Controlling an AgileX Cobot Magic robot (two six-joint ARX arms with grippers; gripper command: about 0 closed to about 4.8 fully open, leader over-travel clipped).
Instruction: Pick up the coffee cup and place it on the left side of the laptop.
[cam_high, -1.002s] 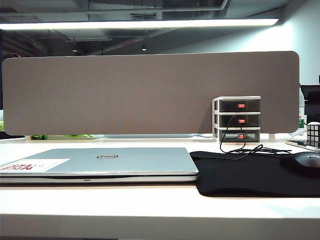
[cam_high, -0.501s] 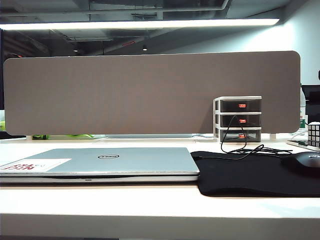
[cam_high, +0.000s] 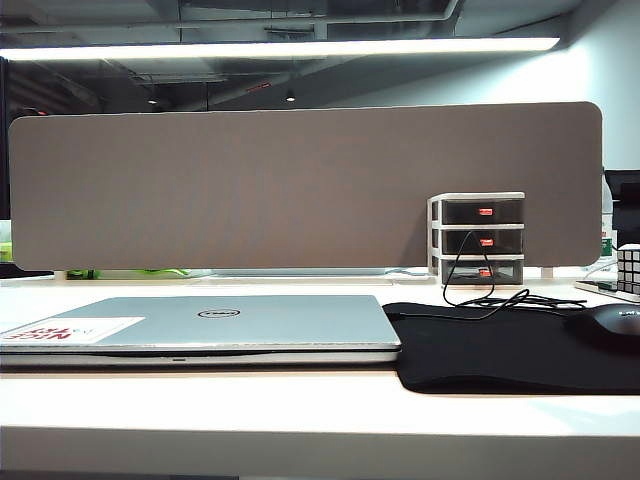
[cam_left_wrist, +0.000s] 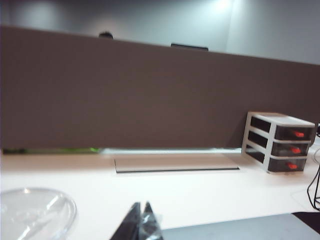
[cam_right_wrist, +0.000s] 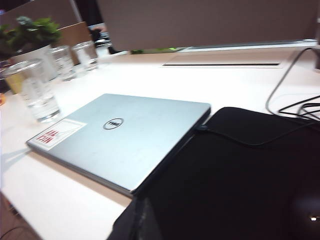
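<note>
The coffee cup (cam_right_wrist: 35, 90), clear with a little liquid, stands upright on the white desk just beside the sticker end of the closed silver Dell laptop (cam_right_wrist: 125, 137). In the left wrist view only its clear domed lid (cam_left_wrist: 35, 212) shows, a short way to the side of my left gripper (cam_left_wrist: 143, 204). That gripper is shut with nothing between its tips and hovers above the desk near the laptop's edge (cam_left_wrist: 235, 231). My right gripper (cam_right_wrist: 143, 212) is a dark shape over the black mouse pad (cam_right_wrist: 240, 170); its jaws are unreadable. In the exterior view the laptop (cam_high: 200, 325) shows, but no cup or gripper.
A small drawer unit (cam_high: 477, 238) with a trailing cable stands against the brown partition (cam_high: 300, 185). A black mouse (cam_high: 605, 322) lies on the mouse pad (cam_high: 480, 350), with a cube puzzle (cam_high: 627, 268) behind. Two more clear cups (cam_right_wrist: 62, 60) and a plant (cam_right_wrist: 30, 32) sit beyond the coffee cup.
</note>
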